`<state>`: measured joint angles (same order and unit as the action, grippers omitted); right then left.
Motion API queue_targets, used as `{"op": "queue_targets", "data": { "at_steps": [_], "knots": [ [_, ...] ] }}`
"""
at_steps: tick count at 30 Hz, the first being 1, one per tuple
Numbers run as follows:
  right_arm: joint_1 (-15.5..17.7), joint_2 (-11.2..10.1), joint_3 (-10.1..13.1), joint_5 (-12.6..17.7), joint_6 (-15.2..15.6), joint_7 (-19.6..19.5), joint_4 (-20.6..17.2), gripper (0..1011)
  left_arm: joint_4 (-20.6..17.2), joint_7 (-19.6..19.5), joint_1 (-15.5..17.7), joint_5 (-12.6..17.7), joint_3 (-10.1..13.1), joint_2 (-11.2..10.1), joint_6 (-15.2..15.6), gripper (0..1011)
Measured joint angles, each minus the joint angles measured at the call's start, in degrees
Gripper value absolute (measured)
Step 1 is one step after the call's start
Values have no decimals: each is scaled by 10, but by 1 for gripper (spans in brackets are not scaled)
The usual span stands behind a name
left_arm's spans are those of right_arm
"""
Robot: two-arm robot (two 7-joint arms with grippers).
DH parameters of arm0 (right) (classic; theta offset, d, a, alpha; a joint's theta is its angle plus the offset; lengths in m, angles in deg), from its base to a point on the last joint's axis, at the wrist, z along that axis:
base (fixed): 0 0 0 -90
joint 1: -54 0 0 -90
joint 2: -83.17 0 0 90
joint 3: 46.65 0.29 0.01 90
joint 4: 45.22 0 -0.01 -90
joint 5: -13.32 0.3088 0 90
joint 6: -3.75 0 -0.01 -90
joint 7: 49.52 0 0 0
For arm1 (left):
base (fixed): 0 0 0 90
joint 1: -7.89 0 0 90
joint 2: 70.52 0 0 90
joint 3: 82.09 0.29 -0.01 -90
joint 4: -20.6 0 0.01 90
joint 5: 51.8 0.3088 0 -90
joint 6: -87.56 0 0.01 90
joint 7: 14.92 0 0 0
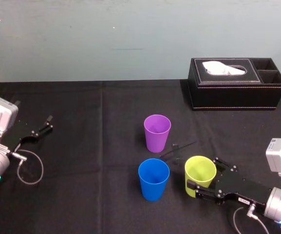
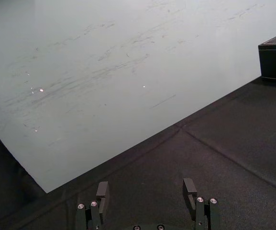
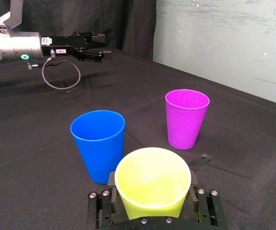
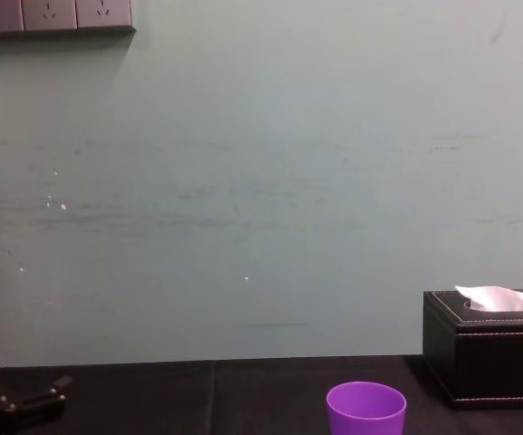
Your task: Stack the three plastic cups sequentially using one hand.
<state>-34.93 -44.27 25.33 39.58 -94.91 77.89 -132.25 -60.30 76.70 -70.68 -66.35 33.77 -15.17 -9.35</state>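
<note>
Head view showed the right gripper (image 1: 202,179) at the near right of the black-clothed table (image 1: 82,146), its jaws pinching the yellow-green cup (image 1: 198,169) from both sides; whether the cup was lifted could not be told. The blue cup (image 1: 154,179) stood upright just left of it, apart, and the purple cup (image 1: 157,133) stood upright farther back. A black tissue box (image 1: 235,83) sat at the far right. The left gripper (image 1: 47,122) rested at the far left, jaws spread and holding nothing.
</note>
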Motion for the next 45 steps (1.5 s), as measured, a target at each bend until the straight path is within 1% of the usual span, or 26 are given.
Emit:
{"op": "queue_targets", "data": {
  "at_steps": [2,10,16,25,28,29,30,31,32,33,36,37,40,41,45],
  "knots": [
    [0,0,0,0,0,0,0,818,0,0,0,0,0,0,0,1010],
    [1,0,1,0,-1,-1,-1,757,0,0,0,0,0,0,0,1010],
    [1,-1,1,0,-1,-1,-1,739,0,0,0,0,0,0,0,1010],
    [2,-1,2,0,-1,-3,-2,739,0,0,0,0,0,0,0,1010],
    [8,-4,6,2,-1,-9,-16,739,0,0,0,0,0,0,0,1010],
    [14,-6,11,4,0,-15,-26,739,0,0,0,0,0,0,0,1010],
    [14,-6,11,4,0,-15,-26,739,0,0,0,0,0,0,0,1010],
    [21,-9,17,8,4,-23,-39,739,0,0,0,0,0,0,0,1010],
    [23,-10,20,9,8,-27,-45,739,0,0,0,0,0,0,0,1010],
    [30,-14,28,12,17,-37,-60,739,0,0,0,0,0,0,0,1010],
    [39,-20,39,17,33,-50,-80,739,0,0,0,0,0,0,0,1010],
    [43,-23,46,23,44,-57,-94,739,0,0,0,0,0,0,0,1010],
    [45,-27,56,31,60,-65,-111,739,0,0,0,0,0,0,0,1010],
    [45,-29,61,36,71,-69,-121,739,0,0,0,0,0,0,0,1010],
    [34,-31,68,45,94,-80,-139,739,0,0,0,0,0,0,0,1010]
  ]
}}
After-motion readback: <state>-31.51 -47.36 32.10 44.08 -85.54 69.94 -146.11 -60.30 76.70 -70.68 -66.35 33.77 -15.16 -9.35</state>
